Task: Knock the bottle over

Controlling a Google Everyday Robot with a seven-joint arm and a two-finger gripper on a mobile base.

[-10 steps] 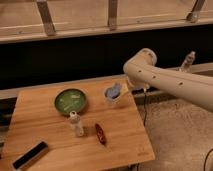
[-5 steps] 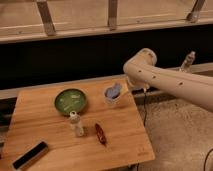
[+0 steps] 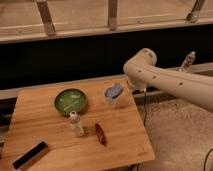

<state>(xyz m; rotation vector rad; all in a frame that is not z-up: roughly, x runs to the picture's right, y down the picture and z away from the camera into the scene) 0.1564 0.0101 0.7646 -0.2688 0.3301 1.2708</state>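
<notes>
The bottle [image 3: 76,124] is small and clear with a white cap. It stands upright on the wooden table [image 3: 40,127], just in front of the green plate [image 3: 70,101]. My white arm [image 3: 165,82] reaches in from the right, with its elbow above the table's far right corner. My gripper is out of view; only the arm shows. The arm is well apart from the bottle.
A clear cup with bluish contents [image 3: 113,94] stands to the right of the plate. A dark red oblong object [image 3: 100,133] lies to the right of the bottle. A black bar [image 3: 31,155] lies at the front left corner. A small pale bottle [image 3: 188,61] stands far off by the dark wall.
</notes>
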